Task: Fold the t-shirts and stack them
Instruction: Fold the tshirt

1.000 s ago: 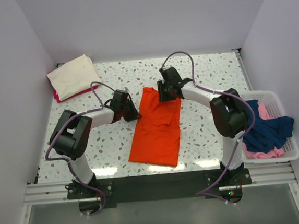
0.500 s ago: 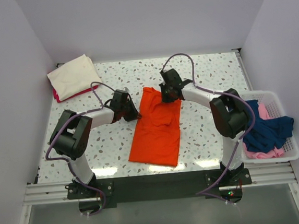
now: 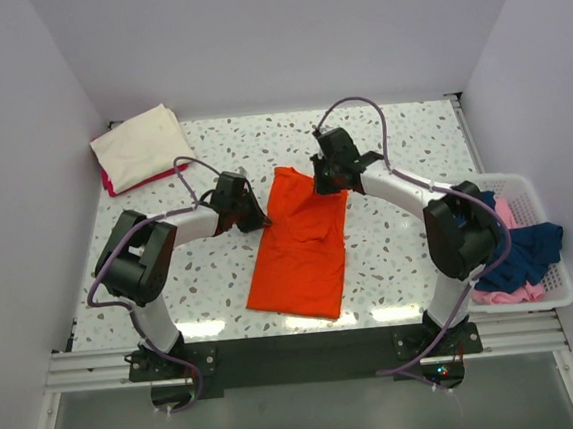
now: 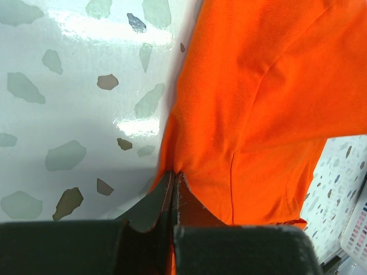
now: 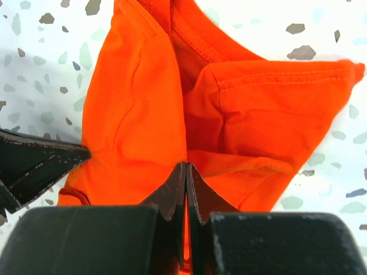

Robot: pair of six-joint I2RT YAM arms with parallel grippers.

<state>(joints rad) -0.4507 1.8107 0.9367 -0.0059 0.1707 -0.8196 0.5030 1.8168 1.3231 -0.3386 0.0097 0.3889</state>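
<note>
**A:** What lies farthest left?

**B:** A folded cream t-shirt (image 3: 143, 142) lies on top of a red one (image 3: 115, 182), in the far left corner of the speckled desk (image 3: 212, 276).

**A:** And the left pincer (image 3: 260, 222)?

**B:** It is low at the left edge of the orange t-shirt (image 3: 300, 258), toward the far end. In the wrist view its fingers (image 4: 150, 211) are pressed together with the orange hem caught between the tips.

**A:** Where is that shirt?

**B:** It is in the middle of the desk, lying lengthwise from near to far (the far part is rumpled and the near part is flat).

**A:** And the right pincer (image 3: 321, 186)?

**B:** It is over the middle of the shirt's far part. Its fingers (image 5: 171, 197) are closed, pinching a gathered fold of orange cloth.

**A:** What is farther right?

**B:** A white basket (image 3: 509, 177) sits at the desk's right edge. It holds a blue garment (image 3: 518, 246) and a pink one (image 3: 505, 213), and the blue one spills over the rim.
</note>
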